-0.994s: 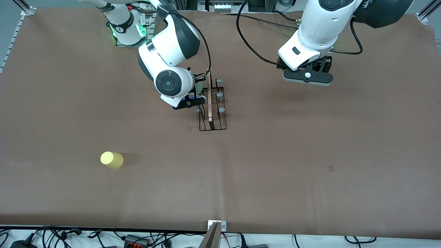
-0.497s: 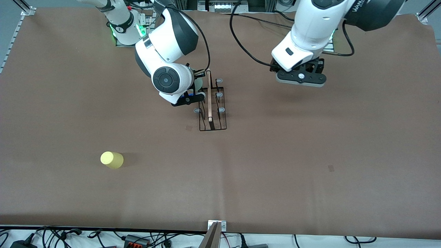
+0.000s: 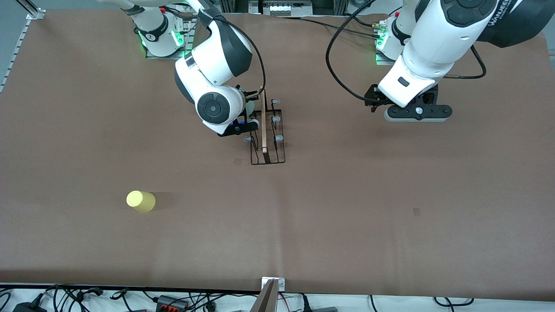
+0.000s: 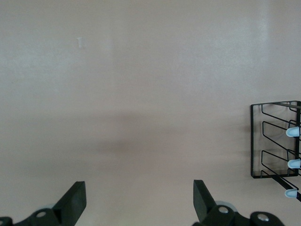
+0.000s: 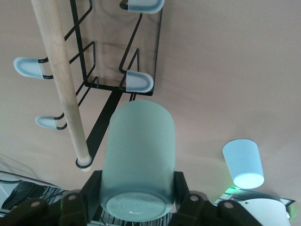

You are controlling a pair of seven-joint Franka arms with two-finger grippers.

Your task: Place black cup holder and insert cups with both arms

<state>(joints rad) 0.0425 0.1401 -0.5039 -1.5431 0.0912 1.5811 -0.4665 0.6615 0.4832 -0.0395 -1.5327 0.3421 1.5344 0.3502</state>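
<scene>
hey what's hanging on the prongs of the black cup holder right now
Nothing: the visible prongs of the black cup holder are bare. The right pincer holds the sage green cup beside it, hiding one prong from the front.

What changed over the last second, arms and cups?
The left gripper, open and empty, swung away from the black cup holder toward the left arm's end of the table. The right gripper stayed beside the holder, shut on the sage green cup, barely shifting. Holder and yellow cup did not move.
</scene>
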